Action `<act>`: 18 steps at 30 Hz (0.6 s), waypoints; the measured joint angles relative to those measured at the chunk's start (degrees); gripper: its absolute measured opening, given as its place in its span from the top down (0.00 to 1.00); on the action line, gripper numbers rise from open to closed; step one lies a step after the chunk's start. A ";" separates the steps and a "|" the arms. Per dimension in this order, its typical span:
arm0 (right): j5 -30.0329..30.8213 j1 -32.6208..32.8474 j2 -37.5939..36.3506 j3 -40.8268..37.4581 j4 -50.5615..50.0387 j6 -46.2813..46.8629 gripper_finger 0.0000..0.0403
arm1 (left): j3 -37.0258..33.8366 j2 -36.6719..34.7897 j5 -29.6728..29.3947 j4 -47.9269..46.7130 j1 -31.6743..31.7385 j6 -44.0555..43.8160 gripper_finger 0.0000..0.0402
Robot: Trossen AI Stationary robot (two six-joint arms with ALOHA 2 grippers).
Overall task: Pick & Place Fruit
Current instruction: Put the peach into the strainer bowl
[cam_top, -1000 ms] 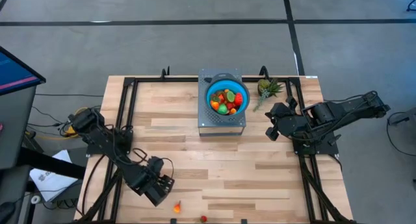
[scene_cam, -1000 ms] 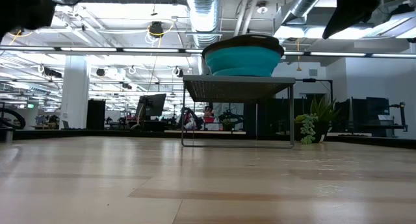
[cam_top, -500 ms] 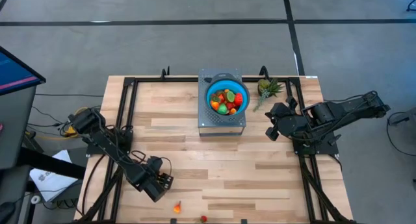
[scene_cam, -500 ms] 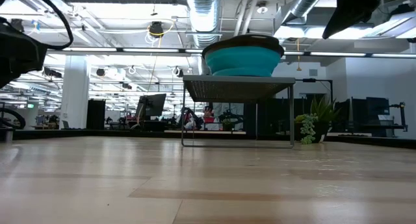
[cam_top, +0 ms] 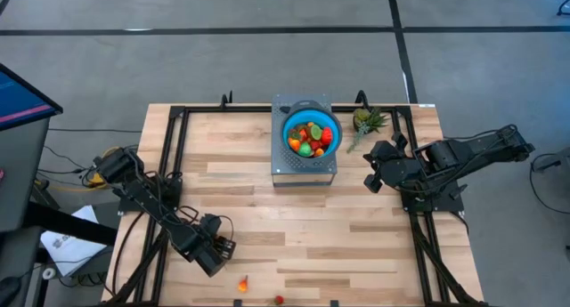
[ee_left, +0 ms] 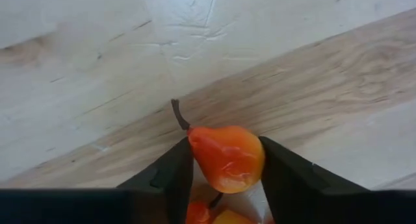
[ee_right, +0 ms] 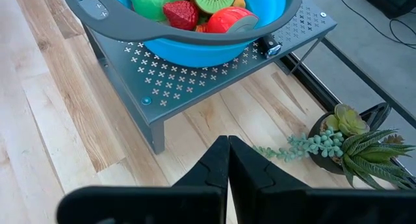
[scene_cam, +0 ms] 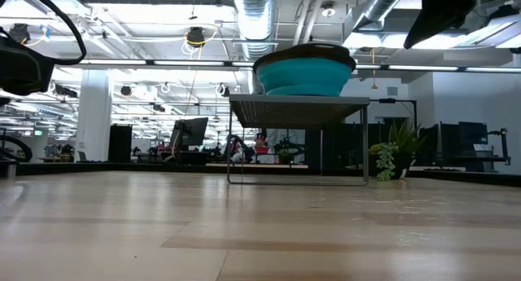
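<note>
Since the earlier frame the left gripper [cam_top: 220,251] had drawn back a little from the table's [cam_top: 356,227] near edge, its fingers [ee_left: 170,175] narrowed onto an orange-red pear [ee_left: 227,156] with a dark stem. The left arm reached low over the near-left boards. The right gripper [ee_right: 227,160] hung with fingers pressed together, empty, beside the raised grey stand [cam_top: 303,173]. Two fruits, an orange one [cam_top: 241,286] and a small red one [cam_top: 279,299], lay near the front edge; the blue bowl [cam_top: 332,125] held a heap too crowded to count
</note>
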 joint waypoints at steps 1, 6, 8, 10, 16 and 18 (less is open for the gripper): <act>0.00 0.00 0.00 0.00 0.01 0.00 1.00 | -0.02 0.00 0.00 0.00 0.00 0.00 0.63; 0.00 0.00 0.00 0.00 0.00 0.00 1.00 | -0.02 0.04 -0.04 0.04 0.00 0.00 0.65; 0.00 0.00 -0.01 0.00 0.01 0.00 1.00 | -0.02 0.07 -0.07 0.05 0.00 0.00 0.64; 0.00 0.00 -0.02 0.00 0.01 0.00 1.00 | -0.02 0.07 -0.08 0.08 0.00 0.00 0.64; 0.00 0.00 -0.01 0.00 0.01 -0.01 1.00 | -0.02 0.07 -0.13 0.11 0.00 0.00 0.65; 0.00 0.00 -0.01 0.00 0.01 0.00 1.00 | -0.02 0.09 -0.13 0.09 0.00 0.00 0.65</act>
